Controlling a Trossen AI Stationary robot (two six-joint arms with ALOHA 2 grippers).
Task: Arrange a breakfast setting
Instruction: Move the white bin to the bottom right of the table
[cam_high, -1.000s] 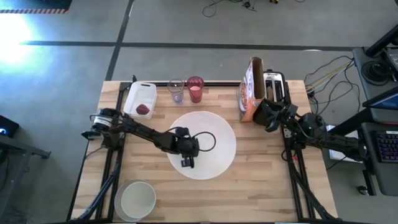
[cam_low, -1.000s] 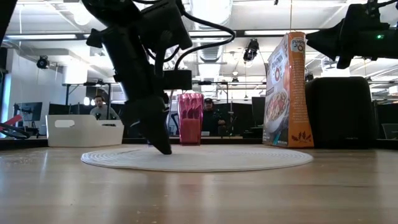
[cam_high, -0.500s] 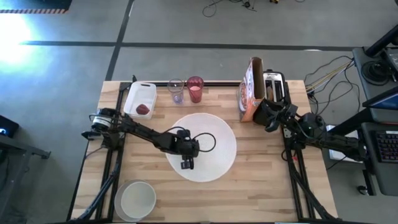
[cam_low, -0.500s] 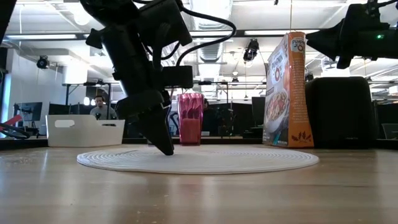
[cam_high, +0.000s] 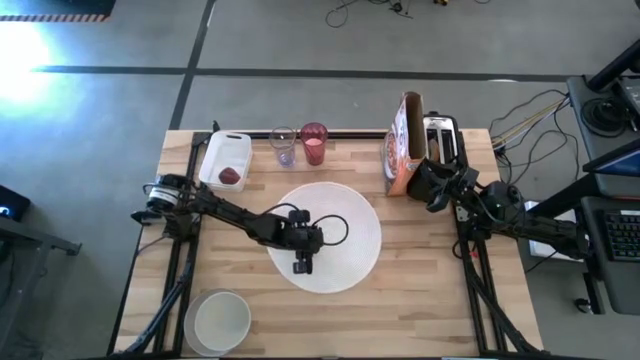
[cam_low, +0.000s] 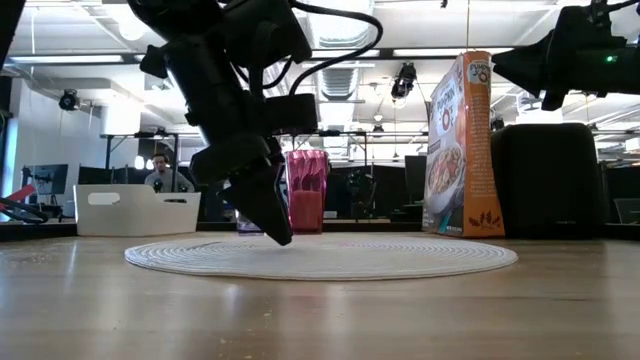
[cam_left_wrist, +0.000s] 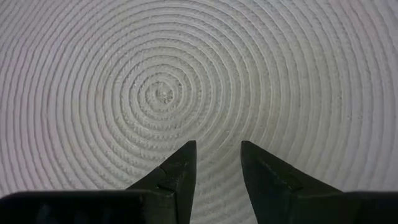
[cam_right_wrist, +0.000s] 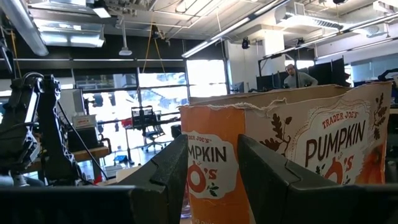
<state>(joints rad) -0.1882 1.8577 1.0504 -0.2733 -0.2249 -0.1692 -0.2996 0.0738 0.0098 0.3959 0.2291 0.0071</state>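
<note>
The left gripper (cam_high: 303, 264) hung low over the middle of the placemat (cam_high: 350, 205), in the centre of the high view. Its fingers (cam_left_wrist: 180, 168) stood a little apart with nothing between them, and only the ribbed weave showed under them. In the low view its tips (cam_low: 277, 232) seemed to touch the mat or nearly so; I could not tell which.

The placemat lay flat in the middle of the table (cam_high: 430, 290), and this was the only part that looked done. The pink tumbler (cam_high: 314, 144) stood above it near the upper edge, beside a clear glass (cam_high: 283, 146). The red fruit (cam_high: 230, 176) was inside the white tub (cam_high: 213, 158) at upper left. The white bowl (cam_high: 220, 320) waited at lower left.

The right gripper (cam_high: 428, 190) waited at upper right by the cereal box (cam_high: 401, 145) and toaster (cam_high: 441, 137), fingers (cam_right_wrist: 165, 168) parted and empty.
</note>
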